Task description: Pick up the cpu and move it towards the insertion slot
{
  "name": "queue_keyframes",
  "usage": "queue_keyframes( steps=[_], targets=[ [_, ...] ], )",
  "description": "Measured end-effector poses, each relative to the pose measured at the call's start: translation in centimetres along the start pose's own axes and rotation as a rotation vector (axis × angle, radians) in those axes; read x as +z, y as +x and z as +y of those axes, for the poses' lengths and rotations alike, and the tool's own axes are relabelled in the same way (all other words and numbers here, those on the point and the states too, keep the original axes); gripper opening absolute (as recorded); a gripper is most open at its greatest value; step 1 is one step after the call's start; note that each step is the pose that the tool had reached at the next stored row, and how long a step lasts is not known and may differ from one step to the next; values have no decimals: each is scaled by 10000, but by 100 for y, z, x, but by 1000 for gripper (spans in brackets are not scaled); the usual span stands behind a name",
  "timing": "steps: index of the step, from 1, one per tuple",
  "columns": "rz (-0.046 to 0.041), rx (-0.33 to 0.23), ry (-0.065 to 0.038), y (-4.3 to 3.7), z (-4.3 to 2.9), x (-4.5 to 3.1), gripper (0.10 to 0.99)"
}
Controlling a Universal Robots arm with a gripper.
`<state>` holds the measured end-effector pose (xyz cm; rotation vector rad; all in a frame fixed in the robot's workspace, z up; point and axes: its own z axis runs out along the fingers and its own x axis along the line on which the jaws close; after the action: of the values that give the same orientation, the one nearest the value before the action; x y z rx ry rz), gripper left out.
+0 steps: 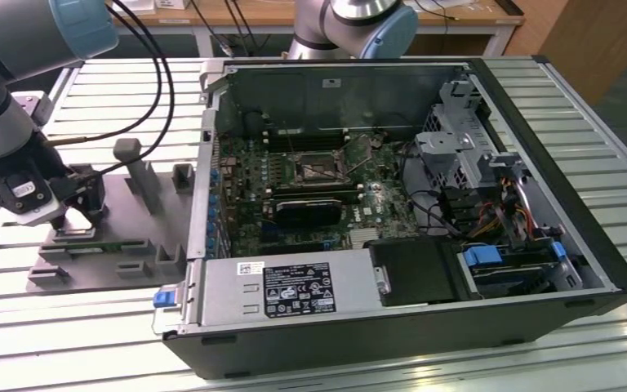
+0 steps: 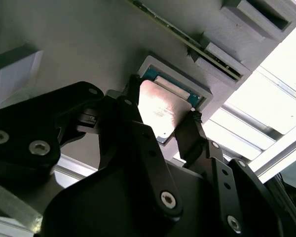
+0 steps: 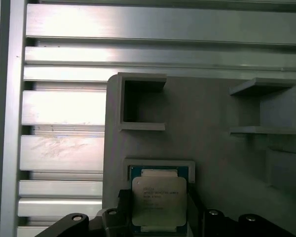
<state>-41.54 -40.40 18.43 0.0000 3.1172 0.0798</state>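
Observation:
In both wrist views the cpu (image 2: 160,111) (image 3: 159,201), a flat square chip with a shiny silver top, sits between my black fingers (image 2: 133,106). One finger stands beside each of two opposite edges. The chip is in the square pale-rimmed nest (image 3: 160,165) of the grey fixture plate (image 1: 128,245), and the chip's own green base shows around its silver top. My gripper (image 1: 74,219) (image 2: 163,112) (image 3: 159,210) is still open around the chip at the exterior view's left, outside the computer case. The insertion slot (image 1: 316,167), a square socket with a metal frame, lies on the motherboard inside the open case.
Grey fixture blocks and posts (image 1: 140,167) stand around the nest. The case's metal wall (image 1: 199,188) rises between fixture and motherboard. A power supply (image 1: 286,290) and drive cage (image 1: 460,155) fill the case's sides. Cables (image 1: 161,90) hang from the arm. A second arm (image 1: 352,24) stands behind.

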Motion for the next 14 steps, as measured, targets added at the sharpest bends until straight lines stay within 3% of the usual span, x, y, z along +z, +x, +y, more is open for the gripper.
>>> queue_keyframes(
  steps=[5, 14],
  targets=[
    [-7, -1, -4, -1, 1, -12, 537],
    [-2, 0, -1, -6, 12, -238, 537]
  ],
)
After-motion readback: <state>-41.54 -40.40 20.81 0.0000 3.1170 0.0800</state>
